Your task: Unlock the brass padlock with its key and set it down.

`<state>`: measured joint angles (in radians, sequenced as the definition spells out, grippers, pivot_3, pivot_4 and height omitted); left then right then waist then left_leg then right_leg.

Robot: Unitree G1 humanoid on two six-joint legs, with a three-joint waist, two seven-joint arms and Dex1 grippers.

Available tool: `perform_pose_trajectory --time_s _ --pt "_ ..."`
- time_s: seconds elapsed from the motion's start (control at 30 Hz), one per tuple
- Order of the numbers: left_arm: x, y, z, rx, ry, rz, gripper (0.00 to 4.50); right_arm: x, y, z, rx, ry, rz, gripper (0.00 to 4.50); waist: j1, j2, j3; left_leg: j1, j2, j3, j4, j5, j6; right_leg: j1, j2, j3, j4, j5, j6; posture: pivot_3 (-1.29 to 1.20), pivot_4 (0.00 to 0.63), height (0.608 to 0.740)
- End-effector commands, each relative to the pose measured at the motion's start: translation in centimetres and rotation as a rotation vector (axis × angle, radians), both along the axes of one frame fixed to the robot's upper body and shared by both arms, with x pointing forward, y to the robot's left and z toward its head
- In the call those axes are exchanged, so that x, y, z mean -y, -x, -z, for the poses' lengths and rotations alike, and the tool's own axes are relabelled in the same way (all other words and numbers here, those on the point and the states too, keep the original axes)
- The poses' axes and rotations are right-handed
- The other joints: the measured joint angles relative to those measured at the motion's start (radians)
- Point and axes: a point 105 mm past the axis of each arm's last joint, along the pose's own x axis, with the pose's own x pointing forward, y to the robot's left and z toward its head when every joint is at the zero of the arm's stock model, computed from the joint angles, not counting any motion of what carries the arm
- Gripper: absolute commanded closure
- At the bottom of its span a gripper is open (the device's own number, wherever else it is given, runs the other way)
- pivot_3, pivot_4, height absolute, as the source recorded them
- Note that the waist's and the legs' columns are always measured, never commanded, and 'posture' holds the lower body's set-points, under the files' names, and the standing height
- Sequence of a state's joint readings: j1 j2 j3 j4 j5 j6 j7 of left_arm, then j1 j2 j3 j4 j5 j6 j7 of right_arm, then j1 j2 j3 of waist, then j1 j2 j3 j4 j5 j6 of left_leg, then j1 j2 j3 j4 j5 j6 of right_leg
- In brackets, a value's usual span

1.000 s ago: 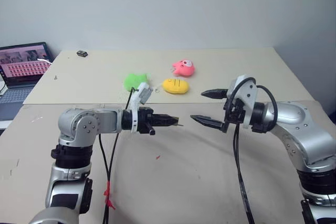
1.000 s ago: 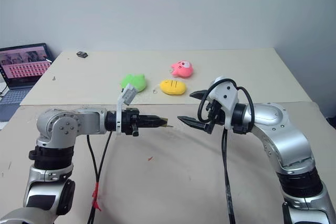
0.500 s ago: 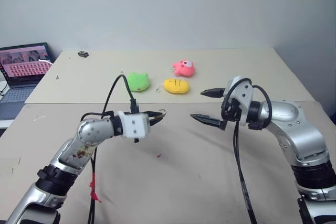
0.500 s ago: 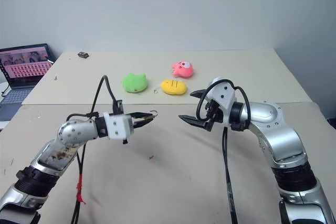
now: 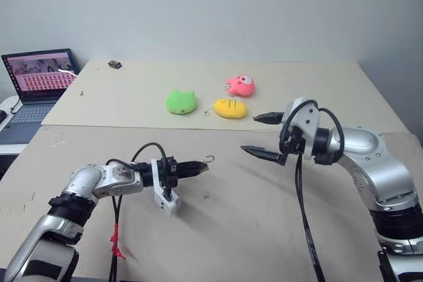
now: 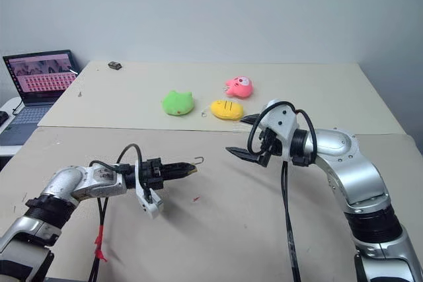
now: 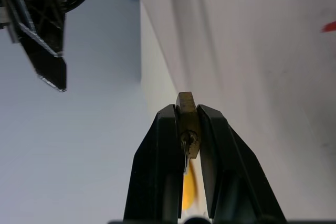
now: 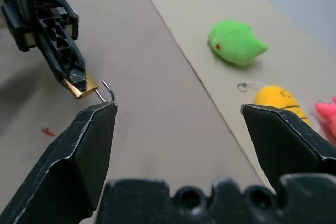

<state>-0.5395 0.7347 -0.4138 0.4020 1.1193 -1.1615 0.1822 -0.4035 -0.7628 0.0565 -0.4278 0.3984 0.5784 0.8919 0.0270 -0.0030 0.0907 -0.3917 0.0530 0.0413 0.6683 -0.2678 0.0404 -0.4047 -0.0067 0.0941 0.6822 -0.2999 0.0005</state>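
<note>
Right wrist view: green plush toy beyond brass padlock.

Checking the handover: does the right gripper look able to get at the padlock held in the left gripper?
Probably yes. The right gripper stands open, facing the padlock, whose shackle sticks out past the left gripper. Nothing lies between them.

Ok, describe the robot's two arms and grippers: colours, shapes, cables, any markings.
Both arms are silver-grey metal with rounded joint housings and black bands. The left gripper and the right gripper each carry two black tapered fingers that narrow to points. A white block sits at each wrist. Black cables loop from the wrists and hang down, and the left arm's cable bears a red tie. I see no lettering.
</note>
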Motion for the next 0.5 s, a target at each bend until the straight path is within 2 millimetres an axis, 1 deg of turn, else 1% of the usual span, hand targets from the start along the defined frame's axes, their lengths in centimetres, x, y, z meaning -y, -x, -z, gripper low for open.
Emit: perform_pose_trajectory --time_s 0.03,0.1,0.23,0.37,0.5 --pt "0.8 -0.4 -0.3 -0.009 0.001 0.062 4.46 -0.1 0.8 -1.5 0.051 -0.007 -0.005 0.04 -0.001 0.000 0.000 0.000 -0.001 0.000 0.000 0.000 0.000 0.000 -0.001 0.000 0.000 0.000 0.000 0.00 0.150 0.655" --pt "1.2 -0.6 -0.3 -0.032 -0.001 0.087 4.46 0.0 1.0 -1.5 0.051 -0.009 0.004 0.04 -0.002 0.000 0.000 0.000 -0.001 0.000 0.001 0.000 0.000 0.001 -0.001 0.000 0.000 0.000 0.002 0.00 0.150 0.655" --pt "2.0 -1.3 0.2 -0.045 -0.061 0.118 4.46 0.0 1.2 -1.4 0.053 -0.010 0.021 0.04 -0.005 -0.001 0.000 -0.001 -0.002 -0.001 0.002 0.000 0.000 0.001 -0.002 0.000 0.000 0.000 0.004 0.00 0.150 0.655" --pt "2.2 -2.3 1.4 -0.066 -0.141 0.104 4.46 0.0 1.3 -1.5 0.059 -0.012 0.033 0.04 -0.011 -0.001 0.000 -0.001 -0.002 -0.002 0.002 0.000 0.000 0.001 -0.001 0.000 0.000 0.000 0.004 0.00 0.150 0.655" --pt "2.2 -3.1 1.4 -0.101 -0.153 0.079 4.46 0.0 1.3 -1.6 0.062 -0.014 0.040 0.04 -0.012 -0.001 0.000 -0.001 -0.003 -0.002 0.002 0.000 0.000 0.001 -0.001 -0.001 0.000 -0.001 0.004 0.00 0.150 0.655"
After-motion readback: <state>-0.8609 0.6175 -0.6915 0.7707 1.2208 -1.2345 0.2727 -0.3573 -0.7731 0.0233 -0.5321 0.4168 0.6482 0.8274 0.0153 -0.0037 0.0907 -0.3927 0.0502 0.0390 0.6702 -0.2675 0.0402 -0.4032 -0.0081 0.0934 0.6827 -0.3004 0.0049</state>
